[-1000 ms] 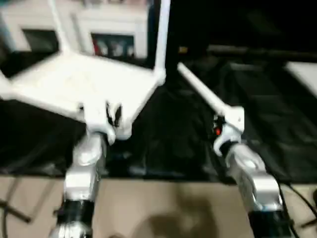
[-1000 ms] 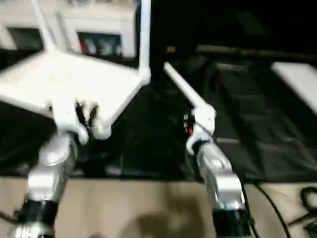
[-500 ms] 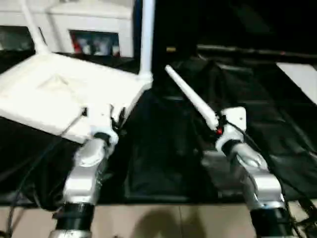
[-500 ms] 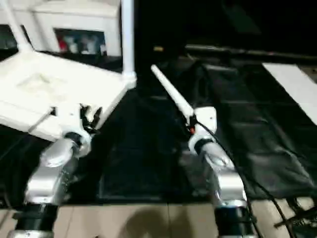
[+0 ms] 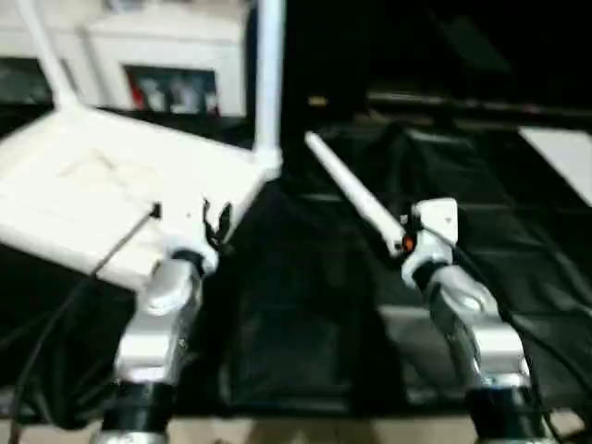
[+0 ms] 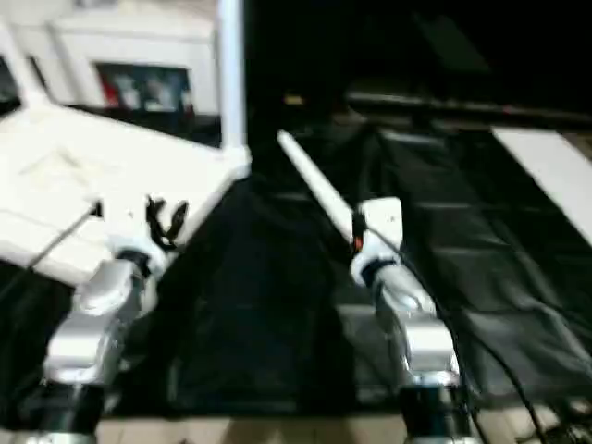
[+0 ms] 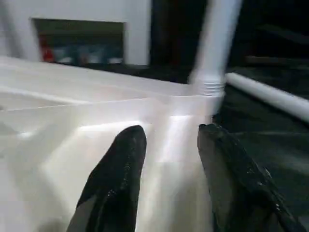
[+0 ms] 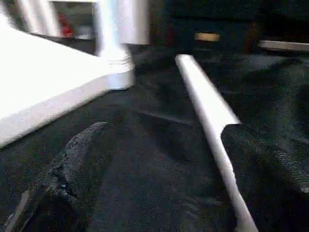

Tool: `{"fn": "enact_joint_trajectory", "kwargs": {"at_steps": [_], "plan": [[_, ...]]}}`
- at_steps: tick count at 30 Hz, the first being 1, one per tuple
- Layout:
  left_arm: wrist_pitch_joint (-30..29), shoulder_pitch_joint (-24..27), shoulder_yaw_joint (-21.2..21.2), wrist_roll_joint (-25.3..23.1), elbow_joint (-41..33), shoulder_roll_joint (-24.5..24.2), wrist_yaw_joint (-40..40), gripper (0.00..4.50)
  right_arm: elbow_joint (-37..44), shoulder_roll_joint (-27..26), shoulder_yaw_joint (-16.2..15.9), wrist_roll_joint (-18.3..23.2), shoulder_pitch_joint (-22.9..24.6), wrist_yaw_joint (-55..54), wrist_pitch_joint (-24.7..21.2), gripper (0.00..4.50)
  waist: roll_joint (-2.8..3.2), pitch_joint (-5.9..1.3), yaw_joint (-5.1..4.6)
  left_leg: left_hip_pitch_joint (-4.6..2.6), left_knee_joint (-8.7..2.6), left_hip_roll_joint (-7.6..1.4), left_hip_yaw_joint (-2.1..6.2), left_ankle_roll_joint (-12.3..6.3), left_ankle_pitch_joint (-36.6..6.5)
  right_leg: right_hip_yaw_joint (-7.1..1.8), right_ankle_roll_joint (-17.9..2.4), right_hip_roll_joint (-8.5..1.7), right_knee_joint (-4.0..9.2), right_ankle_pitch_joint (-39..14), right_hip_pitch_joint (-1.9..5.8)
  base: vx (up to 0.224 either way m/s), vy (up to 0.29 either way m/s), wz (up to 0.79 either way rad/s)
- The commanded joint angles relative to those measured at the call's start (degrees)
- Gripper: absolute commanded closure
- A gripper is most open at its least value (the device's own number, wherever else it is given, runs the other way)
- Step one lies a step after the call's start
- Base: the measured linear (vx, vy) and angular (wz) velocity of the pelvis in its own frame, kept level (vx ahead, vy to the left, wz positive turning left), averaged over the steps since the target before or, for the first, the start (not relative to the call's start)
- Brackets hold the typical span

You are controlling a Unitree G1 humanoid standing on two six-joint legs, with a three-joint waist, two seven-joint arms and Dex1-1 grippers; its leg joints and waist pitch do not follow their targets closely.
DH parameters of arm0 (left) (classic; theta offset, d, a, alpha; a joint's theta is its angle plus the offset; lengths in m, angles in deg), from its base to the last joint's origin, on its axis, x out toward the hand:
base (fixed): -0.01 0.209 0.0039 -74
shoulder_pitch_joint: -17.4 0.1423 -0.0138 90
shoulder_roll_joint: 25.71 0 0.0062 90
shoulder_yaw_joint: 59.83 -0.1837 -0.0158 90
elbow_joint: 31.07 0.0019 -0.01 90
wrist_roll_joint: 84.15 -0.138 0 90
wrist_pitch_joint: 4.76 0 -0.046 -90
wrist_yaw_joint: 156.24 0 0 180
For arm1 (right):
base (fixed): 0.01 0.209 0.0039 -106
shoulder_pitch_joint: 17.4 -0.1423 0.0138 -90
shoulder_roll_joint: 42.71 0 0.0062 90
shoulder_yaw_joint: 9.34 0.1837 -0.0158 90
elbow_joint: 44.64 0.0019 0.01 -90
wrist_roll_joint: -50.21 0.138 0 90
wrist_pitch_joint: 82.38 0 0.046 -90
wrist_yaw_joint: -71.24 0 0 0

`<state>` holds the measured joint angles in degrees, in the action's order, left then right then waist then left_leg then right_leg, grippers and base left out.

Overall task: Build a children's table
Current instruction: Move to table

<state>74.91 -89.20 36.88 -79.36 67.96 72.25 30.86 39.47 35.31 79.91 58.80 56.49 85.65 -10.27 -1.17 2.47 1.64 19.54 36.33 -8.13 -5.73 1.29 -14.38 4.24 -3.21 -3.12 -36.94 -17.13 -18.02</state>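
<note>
The white children's table top (image 5: 111, 185) lies underside up on the black cloth at the left. Two white legs stand in its corner sockets, one at the far right corner (image 5: 268, 74) and one at the far left (image 5: 51, 65). My left gripper (image 7: 169, 140) is open at the top's near right edge, with a white rib showing between its black fingers (image 7: 120, 159). A loose white leg (image 5: 356, 199) lies slanting across the cloth. Its near end runs in between the spread fingers of my open right gripper (image 8: 169, 145), close beside one finger (image 8: 260, 159).
The black-covered work table (image 5: 305, 305) stretches across the middle and right. A white cabinet (image 5: 166, 55) stands behind the table top. A white sheet (image 5: 564, 157) lies at the far right. A dark cable (image 5: 55, 314) hangs by my left forearm.
The head views have shifted and tilted. The table top looks deeper from front to back and lower than a second ago. Both grippers have shifted, the left along the top's edge and the right by the loose leg.
</note>
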Motion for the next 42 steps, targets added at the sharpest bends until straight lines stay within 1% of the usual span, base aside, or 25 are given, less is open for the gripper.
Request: {"fn": "enact_joint_trajectory", "kwargs": {"at_steps": [1,2,3,4,5,6,7,9,10,11,12,13,14,15,16,17,18,19,20,21,23,26,30,35,42], "plan": [[-0.5,-1.0,-1.3,-0.2,0.0,1.2,0.1,2.41,0.3,1.4,1.7,0.2,0.1,-0.3,0.1,0.54,1.77,-3.32,-2.31,-8.23,-7.10,-9.09,7.14,-19.61,-6.0,-0.60,-0.9,-2.06,-2.21,-1.0,-5.31,0.113,0.027,0.06],[-0.6,-1.1,-1.5,0.0,0.0,1.0,0.0,2.41,0.1,1.3,2.0,0.1,0.2,-0.3,0.1,0.54,0.70,-3.00,-2.20,-7.59,-6.60,-8.03,5.78,-22.83,-4.1,-1.70,0.2,-3.31,-1.26,1.7,-5.73,0.089,-0.006,0.09],[-0.6,-1.1,-1.6,0.0,0.0,1.0,-0.1,2.41,0.0,1.2,2.1,0.0,0.3,-0.3,0.1,0.54,0.04,-2.90,-2.02,-6.50,-6.09,-6.25,4.09,-22.22,-4.4,-2.33,-0.8,-3.93,0.82,4.0,-4.68,0.063,-0.034,0.13],[-0.6,-1.2,-1.6,0.1,0.1,0.9,-0.1,2.41,-0.1,1.2,2.2,0.0,0.3,-0.4,0.1,0.54,-2.27,-2.74,-0.37,-0.48,-3.15,-0.61,-0.69,-17.50,-6.2,-5.83,-3.5,-6.73,5.68,3.9,1.41,0.063,-0.034,0.13],[-0.6,-1.2,-1.7,0.1,0.1,0.9,-0.1,2.41,-0.2,1.2,2.2,0.0,0.3,-0.4,0.2,0.54,-2.47,-2.79,1.94,1.89,1.35,0.22,-1.33,-11.67,-4.9,-9.48,-8.2,-10.83,9.44,-13.2,5.13,0.048,-0.057,0.09],[-0.6,-1.3,-1.6,0.0,0.2,0.9,0.0,2.41,-0.2,1.2,2.2,0.0,0.3,-0.4,0.2,0.54,-2.55,-3.22,2.60,3.88,2.82,-0.14,-0.74,-9.51,-2.7,-10.21,-9.6,-11.32,9.28,-15.9,7.00,0.068,-0.052,0.00],[-0.6,-1.4,-1.6,-0.1,0.4,0.9,0.1,2.41,-0.4,1.2,2.1,0.1,0.2,-0.4,0.3,0.54,-1.65,-3.50,3.26,5.73,2.98,-0.50,-0.15,-6.56,1.5,-9.33,-11.9,-10.40,8.38,-10.4,8.00,0.068,-0.052,0.00],[-0.5,-1.7,-1.6,-0.1,0.7,0.8,0.2,2.41,-0.7,1.2,2.1,0.3,-0.1,-0.6,0.4,0.54,0.57,-3.19,2.47,4.59,-2.27,-2.60,-0.11,-4.72,7.6,-4.14,-12.7,-6.13,6.93,-3.6,6.34,0.107,-0.001,-0.04],[-0.4,-1.8,-1.6,-0.2,0.8,0.9,0.3,2.41,-0.8,1.2,2.1,0.4,-0.3,-0.6,0.4,0.54,2.41,-3.47,1.06,0.22,-5.12,-4.04,1.12,-6.91,9.2,-0.53,-8.9,-1.37,4.08,-0.3,3.08,0.121,0.020,-0.02],[-0.4,-1.9,-1.6,-0.2,0.9,0.9,0.3,2.41,-1.0,1.1,2.1,0.4,-0.5,-0.6,0.5,0.54,3.45,-4.00,-1.60,-7.32,-5.74,-7.82,6.50,-15.30,8.7,0.64,-4.5,-0.13,-1.77,-3.3,-4.16,0.147,0.032,0.03],[-0.4,-2.0,-1.6,-0.2,0.9,0.9,0.3,2.41,-1.2,1.1,2.2,0.5,-0.7,-0.6,0.5,0.54,2.75,-4.56,-2.14,-8.73,-5.54,-9.13,7.86,-19.66,7.7,0.22,-1.9,-0.82,-2.86,-4.4,-5.29,0.122,0.011,0.02],[-0.4,-2.0,-1.6,-0.2,0.9,0.8,0.3,2.41,-1.4,1.1,2.2,0.5,-0.9,-0.6,0.6,0.54,2.04,-4.62,-2.11,-8.59,-5.08,-9.72,8.28,-25.75,9.9,-0.41,2.7,-1.79,-4.59,-3.2,-7.10,0.122,0.011,0.02],[-0.5,-2.2,-1.6,-0.2,1.1,0.7,0.4,2.41,-2.4,0.9,2.6,1.4,-1.8,0.2,0.4,0.54,1.34,-4.03,-1.66,-7.69,-5.36,-9.03,7.20,-28.86,12.7,-1.25,5.2,-2.53,-4.83,-0.7,-8.17,0.080,-0.008,-0.03],[-0.5,-2.2,-1.6,-0.2,1.1,0.7,0.4,2.33,-2.4,0.9,2.6,1.4,-1.8,0.2,0.4,0.36,1.05,-3.82,-1.49,-6.78,-5.55,-8.00,5.75,-28.45,11.9,-1.58,5.0,-2.67,-4.04,1.5,-8.04,0.054,-0.030,-0.04],[-0.2,-2.3,-2.0,0.0,1.3,0.5,1.0,2.33,-4.2,1.4,2.8,1.6,-3.5,1.2,0.2,0.36,-0.60,-3.61,-1.08,-5.01,-4.22,-4.37,2.82,-23.80,7.1,-3.04,1.7,-4.04,0.87,7.7,-6.27,0.054,-0.030,-0.04],[-0.3,-2.3,-2.4,-0.2,1.4,0.2,1.2,2.33,-5.3,1.7,3.0,1.6,-4.5,1.7,0.0,0.36,-2.77,-3.38,0.66,0.39,-1.83,0.19,-0.68,-17.22,0.2,-6.95,-1.6,-7.35,5.51,4.4,-0.75,0.032,-0.095,0.04],[-0.3,-2.4,-2.6,-0.4,1.5,0.0,1.3,2.29,-6.0,1.9,3.2,1.6,-5.1,1.9,-0.1,0.22,-3.19,-3.85,2.67,2.66,1.23,0.99,-0.15,-10.72,0.2,-10.28,-3.9,-10.87,6.53,2.5,3.09,0.035,-0.110,0.07],[-0.2,-2.5,-2.9,-0.4,1.8,0.0,1.7,2.29,-7.5,2.4,3.3,1.4,-6.4,2.0,-0.9,0.22,-2.79,-3.84,3.06,3.15,0.69,0.29,0.37,-7.62,3.7,-9.79,-4.8,-10.75,5.58,6.5,3.24,0.035,-0.110,0.07],[0.0,-2.5,-3.1,-0.2,1.8,-0.1,2.2,2.29,-9.3,3.0,3.3,0.9,-8.0,1.7,-1.8,0.02,-2.20,-3.55,2.43,3.37,-2.07,-0.58,0.54,-3.01,10.6,-6.96,-6.2,-7.92,3.34,18.4,2.43,0.032,-0.068,-0.05],[0.1,-2.5,-3.4,0.1,1.8,-0.3,3.2,2.29,-12.9,3.9,3.7,0.6,-11.1,1.6,-3.7,0.02,-1.20,-3.75,1.93,2.26,-3.13,-1.17,0.56,-1.24,16.7,-4.98,-6.0,-4.76,1.77,29.3,1.06,0.009,-0.057,-0.04],[-0.1,-2.4,-3.9,0.3,1.6,-0.7,4.8,2.29,-18.7,5.3,4.1,-0.1,-15.8,0.5,-6.1,0.02,-0.39,-4.01,0.83,1.25,-3.27,-1.92,0.72,-1.79,19.5,-4.33,-8.7,-3.87,1.38,31.2,0.06,0.004,-0.029,-0.02],[-0.1,-2.2,-5.3,0.4,1.1,-1.7,8.0,2.29,-28.2,7.9,3.7,-1.3,-23.2,0.4,-8.9,0.02,-0.06,-3.31,0.79,0.52,-4.17,-3.55,-0.40,-0.58,5.0,-4.06,-15.0,-4.55,3.30,13.7,-0.61,0.000,0.000,0.00],[-1.9,-1.7,-8.3,-0.3,-0.2,-4.4,12.2,2.29,-40.7,10.4,4.0,-2.5,-32.7,1.3,-9.7,0.02,-0.12,-2.34,1.16,-0.27,-5.00,-4.31,-2.01,3.29,-11.3,-4.19,-12.3,-5.03,5.00,-6.7,-1.83,-0.071,0.002,0.08],[-2.6,-1.6,-9.4,-0.3,-1.4,-5.5,15.0,2.29,-50.5,12.4,2.1,-4.7,-40.0,2.6,-15.7,0.02,-0.09,-2.32,1.39,0.04,-5.12,-4.49,-2.59,4.31,-11.1,-4.28,-10.4,-4.97,5.06,-8.9,-2.21,-0.014,-0.001,0.01],[-3.7,-0.9,-10.4,0.3,-3.3,-6.5,16.7,2.29,-58.4,13.9,0.8,-4.8,-45.0,10.0,-21.5,0.02,-0.69,-3.29,1.97,1.12,-4.54,-4.64,-3.15,0.74,-0.2,-4.14,-13.2,-4.96,3.41,5.9,-1.60,0.000,0.000,0.00]]}}
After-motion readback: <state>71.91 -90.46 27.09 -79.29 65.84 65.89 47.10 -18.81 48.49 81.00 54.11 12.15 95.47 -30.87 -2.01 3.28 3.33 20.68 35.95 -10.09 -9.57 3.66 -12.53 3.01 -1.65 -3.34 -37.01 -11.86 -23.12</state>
